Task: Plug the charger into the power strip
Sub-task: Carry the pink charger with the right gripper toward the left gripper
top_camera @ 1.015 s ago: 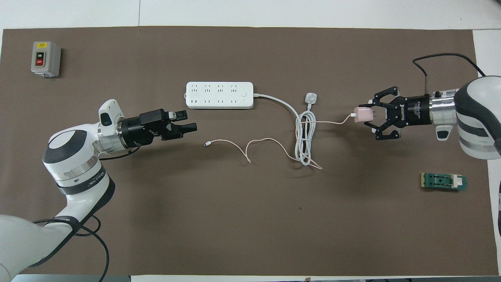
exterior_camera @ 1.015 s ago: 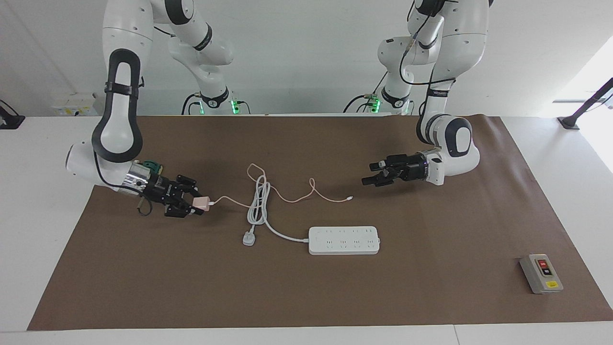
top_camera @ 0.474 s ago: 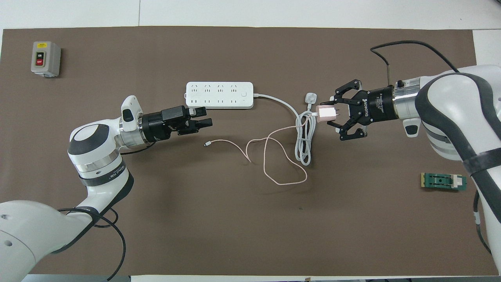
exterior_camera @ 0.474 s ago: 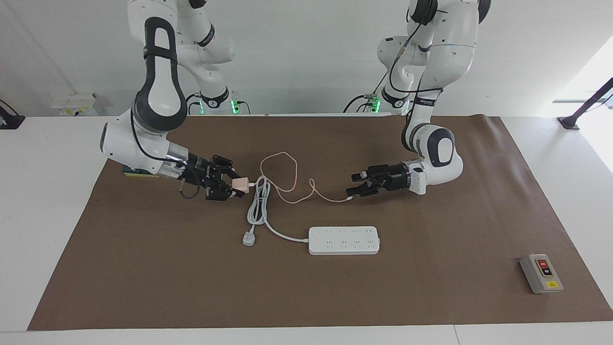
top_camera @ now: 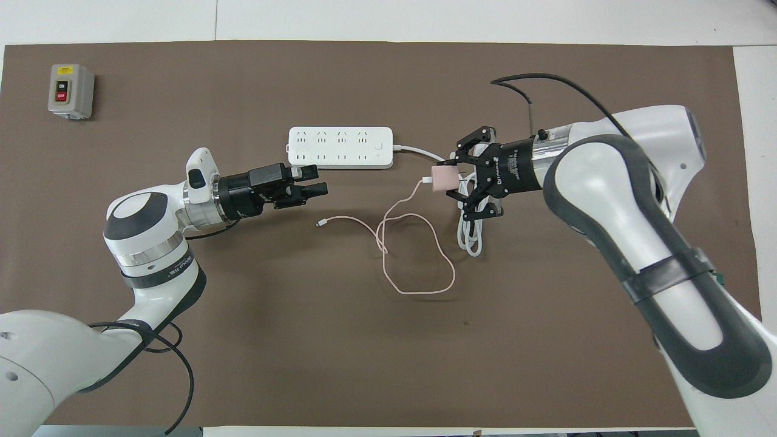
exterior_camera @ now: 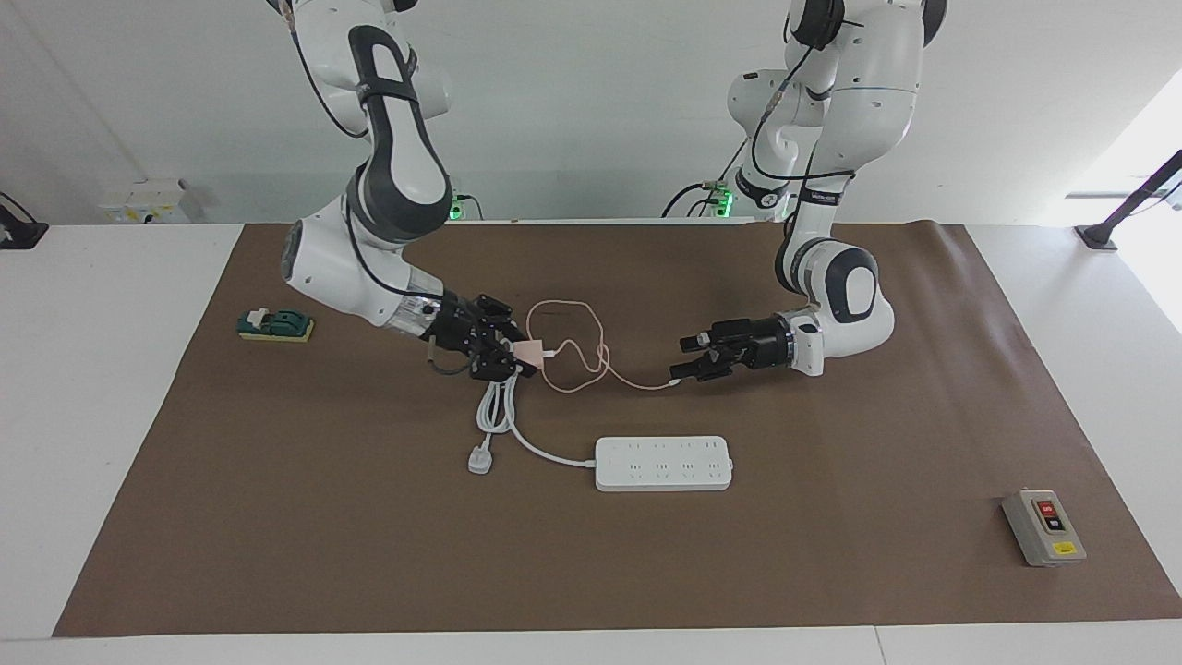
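Note:
My right gripper [exterior_camera: 520, 357] is shut on the pale pink charger [exterior_camera: 532, 351] and holds it above the coiled white cord [exterior_camera: 494, 406], seen from overhead too [top_camera: 448, 179]. The charger [top_camera: 441, 178] is beside the cord end of the white power strip [top_camera: 340, 147]. Its thin pink cable [top_camera: 419, 267] loops on the mat, free end [top_camera: 318, 224] toward my left gripper. My left gripper [exterior_camera: 685, 358] is open and empty, well above the mat, nearer to the robots than the strip [exterior_camera: 663, 463]. It also shows from overhead [top_camera: 320, 181].
A white three-pin plug [exterior_camera: 478, 460] lies beside the strip on its thick cord [top_camera: 470, 233]. A grey box with a red button [top_camera: 71, 91] sits at the left arm's end. A small green block [exterior_camera: 274, 324] lies at the right arm's end.
My right gripper has carried the charger from the right arm's end toward the middle, up to the strip's cord end; the pink cable bunched into loops. My left gripper moved inward, then held.

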You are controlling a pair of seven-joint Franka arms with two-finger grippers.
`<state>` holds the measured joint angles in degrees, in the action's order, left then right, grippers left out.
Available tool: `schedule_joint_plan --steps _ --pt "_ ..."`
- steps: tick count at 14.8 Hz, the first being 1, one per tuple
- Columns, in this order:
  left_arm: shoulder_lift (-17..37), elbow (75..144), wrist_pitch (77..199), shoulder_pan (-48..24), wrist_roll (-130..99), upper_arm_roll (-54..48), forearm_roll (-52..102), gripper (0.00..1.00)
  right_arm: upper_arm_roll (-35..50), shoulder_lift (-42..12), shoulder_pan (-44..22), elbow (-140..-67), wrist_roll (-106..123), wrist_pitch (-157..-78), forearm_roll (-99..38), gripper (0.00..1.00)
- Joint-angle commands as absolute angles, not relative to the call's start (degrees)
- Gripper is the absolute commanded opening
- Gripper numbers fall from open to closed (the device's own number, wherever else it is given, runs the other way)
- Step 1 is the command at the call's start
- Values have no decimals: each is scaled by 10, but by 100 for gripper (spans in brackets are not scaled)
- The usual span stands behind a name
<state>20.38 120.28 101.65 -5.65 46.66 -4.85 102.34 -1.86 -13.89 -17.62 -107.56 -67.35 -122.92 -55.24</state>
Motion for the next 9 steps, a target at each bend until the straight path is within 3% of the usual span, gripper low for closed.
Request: schedule_joint_plan --steps 1,9 --pt "205 1201 1023 -62 482 -46 1027 100 -19 -180 -206 -1021 -711 -1247 -568 0" --pt "187 1217 1016 -57 485 -43 1026 100 -19 -264 -277 -918 -773 -1308 -584 0"
